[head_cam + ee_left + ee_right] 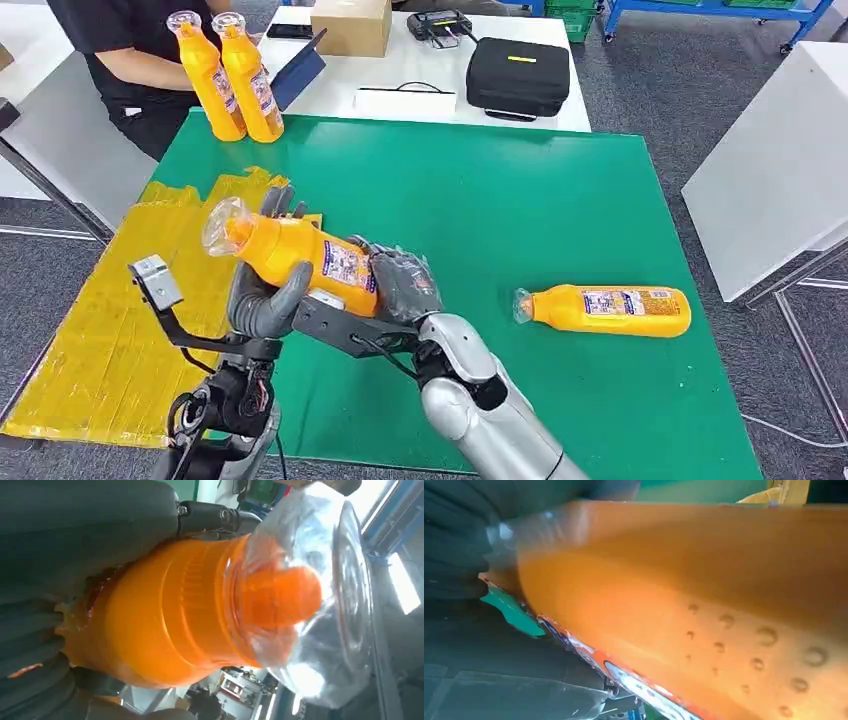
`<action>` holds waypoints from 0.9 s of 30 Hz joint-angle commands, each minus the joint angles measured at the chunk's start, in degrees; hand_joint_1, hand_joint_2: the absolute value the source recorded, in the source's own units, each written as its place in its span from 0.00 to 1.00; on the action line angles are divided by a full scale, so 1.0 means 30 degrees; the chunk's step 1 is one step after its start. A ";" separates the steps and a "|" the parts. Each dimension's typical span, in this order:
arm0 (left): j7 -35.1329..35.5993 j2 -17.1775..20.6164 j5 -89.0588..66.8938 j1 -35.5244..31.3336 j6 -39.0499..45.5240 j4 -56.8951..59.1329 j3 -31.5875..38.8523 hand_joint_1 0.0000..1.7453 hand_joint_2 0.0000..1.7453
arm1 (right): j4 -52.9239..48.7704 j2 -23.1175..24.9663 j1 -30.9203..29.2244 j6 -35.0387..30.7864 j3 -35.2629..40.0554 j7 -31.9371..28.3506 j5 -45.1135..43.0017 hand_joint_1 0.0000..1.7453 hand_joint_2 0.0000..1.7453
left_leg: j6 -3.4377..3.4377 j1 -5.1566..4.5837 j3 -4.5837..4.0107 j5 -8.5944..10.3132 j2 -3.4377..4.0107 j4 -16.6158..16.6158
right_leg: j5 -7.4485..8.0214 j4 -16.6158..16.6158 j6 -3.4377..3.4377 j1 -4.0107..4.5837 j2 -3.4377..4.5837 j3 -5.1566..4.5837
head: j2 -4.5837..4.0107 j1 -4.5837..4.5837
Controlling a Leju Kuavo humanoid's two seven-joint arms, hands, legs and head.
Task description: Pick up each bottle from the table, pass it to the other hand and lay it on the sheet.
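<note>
On my far left lies the yellow sheet (110,330), spread flat over the left edge of the green table (520,200). Above its inner edge my left hand (265,300) cups the neck end of an orange bottle (295,255), thumb under it and fingers behind; the left wrist view shows the clear-wrapped cap (285,597) pointing away from that palm. The bottle is lifted off the table, tilted with its cap up and to the left. My right hand (400,285) wraps the base end of the same bottle, so both hands are on it at once; from the blurred right wrist view I can't quite judge how firmly those fingers close.

Farther back, a person (130,50) is behind two upright bottles (232,75) at the table's far left corner. Off to the right, a lying bottle (605,310) rests on the green surface, cap toward my arm, well apart from the sheet.
</note>
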 commanded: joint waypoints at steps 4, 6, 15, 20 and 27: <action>-0.0075 0.1325 0.0040 0.0061 -0.0134 0.0873 -0.2239 1.00 1.00 | -0.0014 -0.0384 -0.1362 0.0501 0.1915 0.0352 -0.0071 1.00 1.00 | -0.0026 -0.0011 0.0062 -0.0023 0.0034 -0.0005 | -0.0022 0.0005 -0.0026 0.0002 -0.0049 0.0054 | 0.0000 0.0000; -0.0099 0.1342 0.0087 0.0046 -0.0113 0.0875 -0.2203 1.00 1.00 | -0.0032 -0.0341 -0.1381 0.0510 0.1926 0.0371 -0.0078 1.00 1.00 | -0.0027 -0.0006 0.0058 -0.0023 0.0025 0.0000 | -0.0023 0.0005 -0.0027 0.0008 -0.0058 0.0055 | 0.0000 0.0000; -0.0220 0.1484 0.0335 0.0184 -0.0084 0.0791 -0.2171 1.00 1.00 | 0.0011 -0.0269 -0.1418 0.0574 0.2027 0.0432 -0.0082 1.00 1.00 | -0.0036 -0.0010 0.0089 -0.0041 0.0052 0.0005 | -0.0035 0.0015 -0.0036 0.0009 -0.0056 0.0078 | 0.0000 0.0000; -0.0318 0.1535 0.0435 0.0317 -0.0053 0.0680 -0.2150 1.00 1.00 | 0.0006 -0.0265 -0.1372 0.0593 0.2030 0.0431 -0.0082 1.00 1.00 | -0.0030 -0.0010 0.0073 -0.0032 0.0044 -0.0001 | -0.0026 0.0007 -0.0030 0.0006 -0.0049 0.0066 | 0.0000 0.0000; -0.0593 0.1588 0.0562 0.0758 0.0056 0.0237 -0.1971 1.00 1.00 | -0.0098 -0.0422 -0.1364 0.0534 0.2125 0.0413 0.0145 0.00 1.00 | -0.0033 -0.0016 0.0085 -0.0038 0.0061 -0.0002 | -0.0029 0.0012 -0.0034 0.0002 -0.0041 0.0070 | 0.0000 0.0000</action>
